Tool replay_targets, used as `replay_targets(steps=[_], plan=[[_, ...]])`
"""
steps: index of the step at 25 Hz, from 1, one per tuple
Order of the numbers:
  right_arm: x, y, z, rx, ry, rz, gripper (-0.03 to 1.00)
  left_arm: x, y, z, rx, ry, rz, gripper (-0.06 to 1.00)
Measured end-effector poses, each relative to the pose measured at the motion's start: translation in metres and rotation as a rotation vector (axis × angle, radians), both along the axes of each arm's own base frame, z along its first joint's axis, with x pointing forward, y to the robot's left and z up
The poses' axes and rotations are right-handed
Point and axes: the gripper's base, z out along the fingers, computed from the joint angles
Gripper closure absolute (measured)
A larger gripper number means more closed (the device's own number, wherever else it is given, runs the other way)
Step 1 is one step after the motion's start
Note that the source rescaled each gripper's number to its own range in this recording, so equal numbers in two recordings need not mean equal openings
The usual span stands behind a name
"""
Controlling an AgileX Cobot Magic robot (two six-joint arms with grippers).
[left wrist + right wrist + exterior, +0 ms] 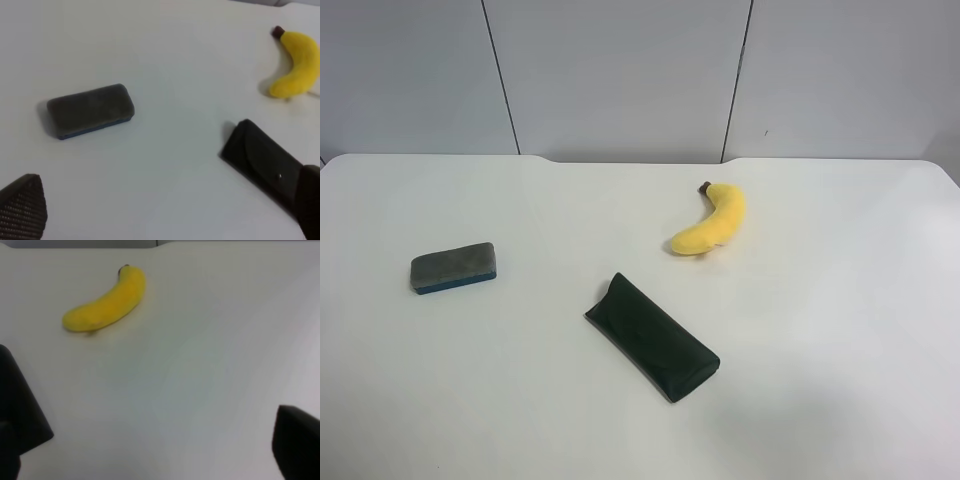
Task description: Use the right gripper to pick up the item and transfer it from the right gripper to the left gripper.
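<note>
The item, a small board eraser (453, 267) with a grey felt top and thin blue base, lies flat on the white table toward the exterior high view's left. No arm shows in that view. In the left wrist view the eraser (90, 111) lies ahead of my left gripper (165, 215), well apart from it. Both black fingertips (22, 205) sit at the frame's edges, open, with only bare table between them. My right gripper (160, 450) is open too, over bare table. The eraser is out of the right wrist view.
A yellow plush banana (712, 222) lies toward the back right of the table (640, 420), also visible ahead of the right gripper (106, 302). A long dark-green pouch (653, 336) lies diagonally near the middle; its end (262, 160) is close to one left finger. A grey panelled wall stands behind the table.
</note>
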Motion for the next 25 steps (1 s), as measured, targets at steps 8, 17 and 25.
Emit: replay_targets(steps=[8,17,25], plan=[[0.000,0.000,0.000,0.000,0.000,0.000,-0.03,-0.052,0.005,-0.009,0.157,-0.014,0.053,-0.06],[0.000,0.000,0.000,0.000,0.000,0.000,-0.03,-0.088,0.019,-0.017,0.276,-0.064,0.236,-0.06],[0.000,0.000,0.000,0.000,0.000,0.000,-0.03,-0.108,0.019,-0.020,0.251,-0.148,0.285,-0.06]])
